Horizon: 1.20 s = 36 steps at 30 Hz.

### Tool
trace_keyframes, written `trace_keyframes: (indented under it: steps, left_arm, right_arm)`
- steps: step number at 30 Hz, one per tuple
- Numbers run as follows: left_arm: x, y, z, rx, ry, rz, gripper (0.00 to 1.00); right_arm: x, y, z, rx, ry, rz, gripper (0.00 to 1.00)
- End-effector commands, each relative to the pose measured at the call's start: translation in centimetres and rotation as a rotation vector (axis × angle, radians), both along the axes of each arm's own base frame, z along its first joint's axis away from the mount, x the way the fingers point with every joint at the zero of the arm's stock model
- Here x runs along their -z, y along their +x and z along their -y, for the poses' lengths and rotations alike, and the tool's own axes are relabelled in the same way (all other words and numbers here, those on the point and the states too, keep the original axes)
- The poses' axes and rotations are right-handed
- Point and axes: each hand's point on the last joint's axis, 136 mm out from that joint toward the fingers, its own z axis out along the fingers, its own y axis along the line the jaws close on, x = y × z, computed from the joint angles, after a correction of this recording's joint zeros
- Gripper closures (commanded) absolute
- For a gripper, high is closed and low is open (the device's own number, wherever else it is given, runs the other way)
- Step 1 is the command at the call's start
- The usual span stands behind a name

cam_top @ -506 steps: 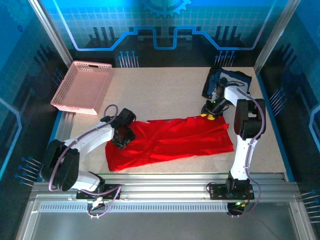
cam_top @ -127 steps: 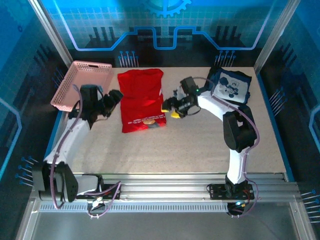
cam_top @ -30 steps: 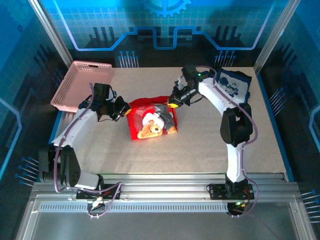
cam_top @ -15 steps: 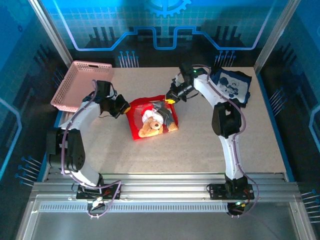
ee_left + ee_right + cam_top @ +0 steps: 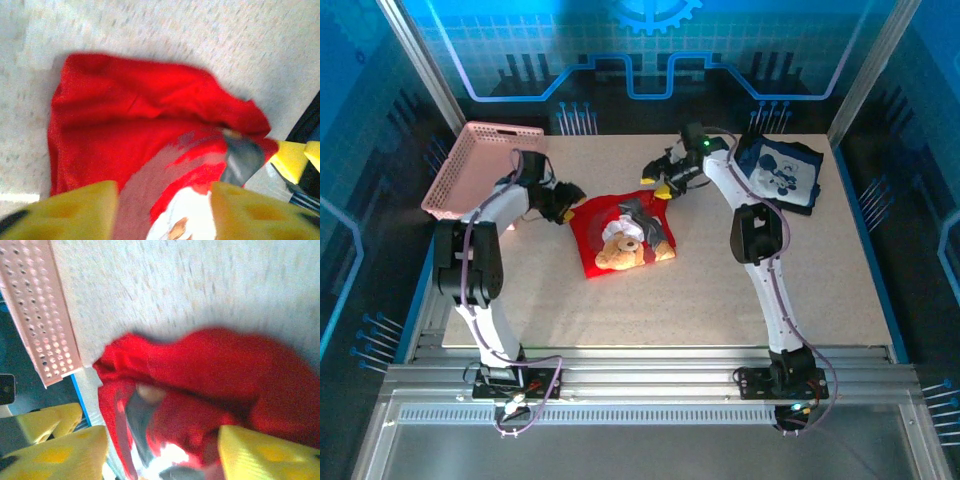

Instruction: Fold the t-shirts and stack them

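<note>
Two end effectors open: left end effector (image 5: 566, 208) and right end effector (image 5: 660, 186) at the red t-shirt (image 5: 620, 235)

We see the red t-shirt folded into a small packet near the middle of the counter (image 5: 720, 290), with its teddy-bear print (image 5: 620, 250) facing up. The left end effector is at the left edge of the packet, and the right end effector is at its far right corner.

In the left wrist view, the yellow fingers (image 5: 65, 210) of the left end effector stand wide apart. Nothing is pinched between them, and the red cloth lies below the gap. In the right wrist view, the fingers (image 5: 270, 450) of the right end effector are also spread wide, with red cloth under them and no fold caught. Whether any fingertip touches the cloth, we cannot tell.

The navy t-shirt (image 5: 780, 175) lies folded at the far right of the counter, well apart from the red one, with its graphic side up. The pink basket (image 5: 480, 175) sits at the far left corner.
</note>
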Motion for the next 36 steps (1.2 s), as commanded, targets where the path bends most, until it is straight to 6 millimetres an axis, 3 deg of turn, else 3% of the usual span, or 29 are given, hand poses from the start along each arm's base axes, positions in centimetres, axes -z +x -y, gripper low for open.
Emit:
trace_keyframes:
  steps: [1,2,3,7,11,16,22,27,30,36]
  left_arm:
    - [-7.8,4.2,-1.7,-0.034,0.022,0.192,0.29]
    - [-9.8,4.6,-2.1,-0.044,0.039,0.231,0.11]
    - [-12.0,4.7,-2.6,-0.056,0.059,0.269,0.01]
    - [-18.9,3.0,-2.4,-0.031,0.058,0.423,0.01]
    - [-21.5,-0.9,-1.8,0.007,0.060,0.522,0.01]
    - [-21.1,-7.2,-1.1,0.034,0.091,0.607,0.01]
    - [-16.1,-13.8,-0.1,0.115,0.184,0.562,0.01]
    - [-14.9,-19.0,-0.9,0.107,0.245,0.555,0.01]
    - [-14.4,-21.7,-1.7,0.086,0.282,0.538,0.01]
    - [-13.5,-25.2,-2.5,0.072,0.312,0.485,0.01]
  right_arm:
    - [-9.2,3.7,2.0,0.061,0.107,0.227,0.31]
    - [-10.4,3.5,2.5,0.054,0.086,0.268,0.28]
    - [-12.3,2.7,3.5,0.044,0.023,0.325,0.24]
    - [-14.7,-2.0,7.3,-0.016,-0.203,0.388,0.21]
    - [-13.0,-6.4,9.2,-0.113,-0.337,0.416,0.08]
    - [-7.8,-9.9,8.4,-0.223,-0.355,0.360,0.04]
    - [-1.9,-10.5,5.1,-0.321,-0.368,0.313,0.00]
    - [1.8,-10.7,2.3,-0.393,-0.389,0.268,0.00]
    - [3.4,-11.1,1.0,-0.427,-0.406,0.248,0.00]
    - [7.3,-11.5,1.0,-0.469,-0.522,0.173,0.01]
